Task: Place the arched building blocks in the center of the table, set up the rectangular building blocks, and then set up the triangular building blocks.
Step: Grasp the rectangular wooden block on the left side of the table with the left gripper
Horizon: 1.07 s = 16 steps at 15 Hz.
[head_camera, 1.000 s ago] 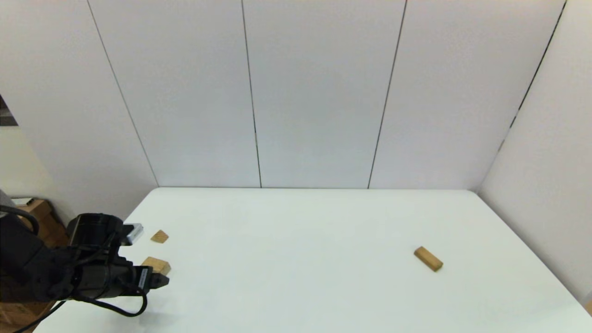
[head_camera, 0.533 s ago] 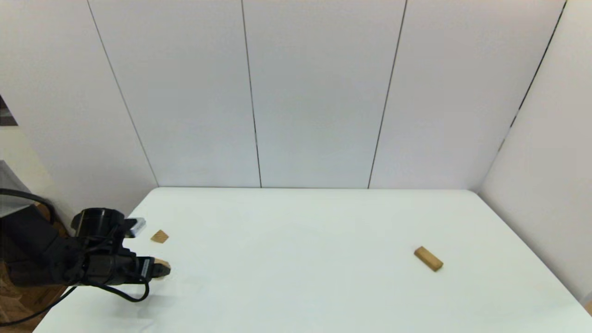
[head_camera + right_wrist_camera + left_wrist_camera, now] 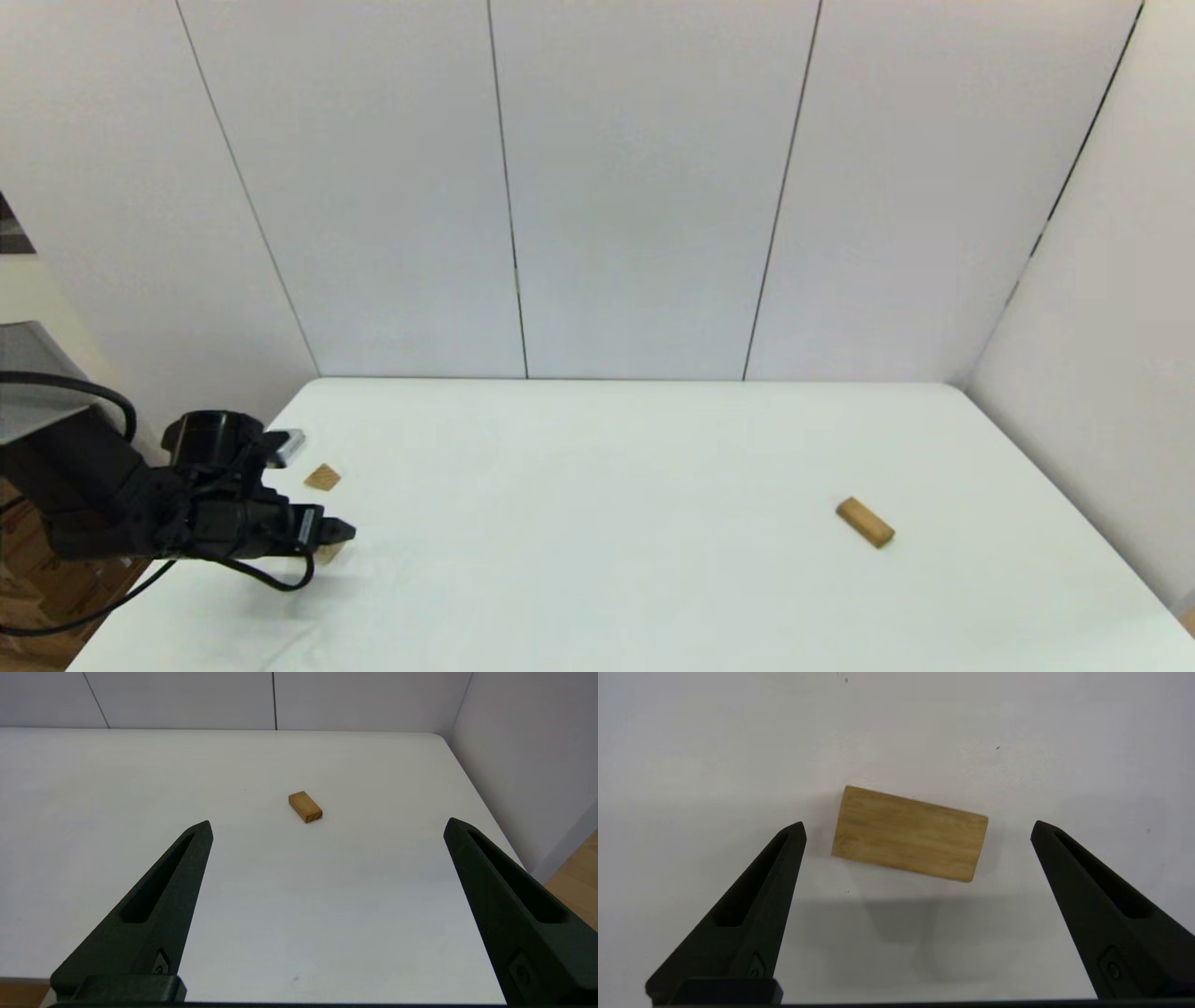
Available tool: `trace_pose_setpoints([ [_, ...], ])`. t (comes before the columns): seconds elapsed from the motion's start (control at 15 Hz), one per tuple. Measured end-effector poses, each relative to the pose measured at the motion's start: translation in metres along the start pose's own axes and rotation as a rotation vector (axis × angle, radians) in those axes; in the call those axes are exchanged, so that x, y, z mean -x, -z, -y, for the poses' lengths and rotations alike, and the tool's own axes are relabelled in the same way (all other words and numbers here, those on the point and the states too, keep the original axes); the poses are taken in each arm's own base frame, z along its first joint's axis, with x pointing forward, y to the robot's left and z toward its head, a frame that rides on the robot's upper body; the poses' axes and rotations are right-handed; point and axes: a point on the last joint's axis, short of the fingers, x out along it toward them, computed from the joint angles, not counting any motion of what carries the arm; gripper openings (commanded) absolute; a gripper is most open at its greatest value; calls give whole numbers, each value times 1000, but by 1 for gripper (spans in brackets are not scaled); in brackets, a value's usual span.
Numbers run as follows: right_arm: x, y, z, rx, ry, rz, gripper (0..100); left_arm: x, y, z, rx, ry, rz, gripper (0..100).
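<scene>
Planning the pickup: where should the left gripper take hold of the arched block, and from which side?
From above, across its two short ends: the arched block lies flat between the open left gripper, its long axis running from finger to finger, both ends clear.

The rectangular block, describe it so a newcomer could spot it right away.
On the white table, look to the robot's right side, far from the left gripper. The rectangular block lies flat there alone: a plain elongated bar, unlike the small triangular wedge opposite.
</scene>
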Motion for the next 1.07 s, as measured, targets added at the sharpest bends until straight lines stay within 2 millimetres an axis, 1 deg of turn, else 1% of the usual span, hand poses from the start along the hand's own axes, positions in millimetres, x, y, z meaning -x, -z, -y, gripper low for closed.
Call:
trace_pose_setpoints([
  [0.6,0,0,0,0,0,0,100,-7,4,-1,-20,3,-22,100],
  [0.67,0,0,0,0,0,0,100,-7,4,-1,-19,3,-24,0],
  [1.07,0,0,0,0,0,0,100,-9,4,-1,-21,2,-27,0],
])
